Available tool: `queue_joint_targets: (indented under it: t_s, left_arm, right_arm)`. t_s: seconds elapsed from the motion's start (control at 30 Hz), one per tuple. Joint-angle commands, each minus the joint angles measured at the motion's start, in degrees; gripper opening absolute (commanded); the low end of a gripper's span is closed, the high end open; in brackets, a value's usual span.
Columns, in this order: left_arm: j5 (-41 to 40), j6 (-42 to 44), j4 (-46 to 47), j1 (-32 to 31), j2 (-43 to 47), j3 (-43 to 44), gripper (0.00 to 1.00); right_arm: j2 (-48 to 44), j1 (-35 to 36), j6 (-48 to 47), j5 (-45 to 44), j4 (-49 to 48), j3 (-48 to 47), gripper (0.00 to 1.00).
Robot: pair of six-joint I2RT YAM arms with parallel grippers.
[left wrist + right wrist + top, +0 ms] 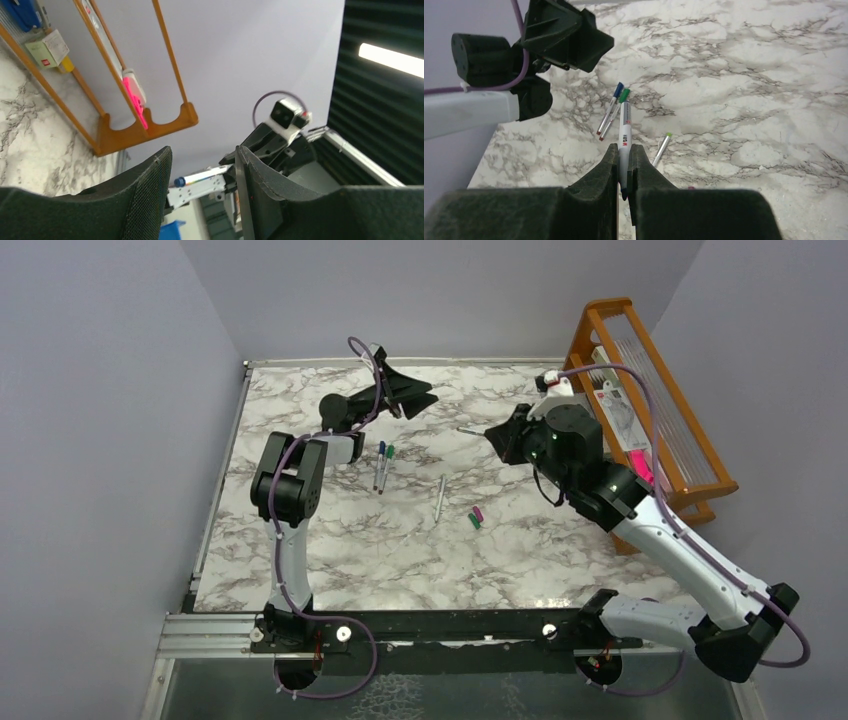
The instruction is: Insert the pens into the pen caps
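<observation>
Right hand (pixel 624 152) is clenched on one pen (pixel 625 127), held above the desk (pixel 749 75); left hand (pixel 202 157) is released, apart from the pen.

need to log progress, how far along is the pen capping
Done: two pens lying together look capped, blue and green. In hand: the right fingers are shut on a third pen, held toward the open left fingers. Still to do: one bare pen and two loose caps beside it.
</observation>
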State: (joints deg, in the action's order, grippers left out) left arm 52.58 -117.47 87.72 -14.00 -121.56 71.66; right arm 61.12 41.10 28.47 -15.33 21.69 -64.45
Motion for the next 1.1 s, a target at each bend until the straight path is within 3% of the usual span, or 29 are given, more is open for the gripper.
queue_joint_targets:
  t_s: [0.0,0.23,0.47,0.73,1.07]
  left_arm:
    - [8.64,4.57,13.33,-1.16,0.48,3.47,0.51]
    - [15.68,8.86,13.44,-0.78,3.47,-0.89,0.38]
    - [19.03,12.28,13.44,-0.77,7.93,-2.76,0.47]
    - [22.06,16.71,13.53,-1.32,12.48,-6.09,0.64]
    - [27.77,20.35,13.53,-8.29,16.38,-7.58,0.64]
  right_arm:
    - [4.75,-0.53,-5.67,10.35,8.66,-7.25,0.01]
    - [16.91,-2.83,-10.95,30.73,18.06,-20.3,0.01]
    - [22.4,-6.79,-13.69,47.86,23.4,-25.45,0.01]
    - [23.45,-9.19,-14.89,51.33,23.7,-28.0,0.01]
    - [23.68,-14.39,-13.38,59.35,20.57,-28.22,0.01]
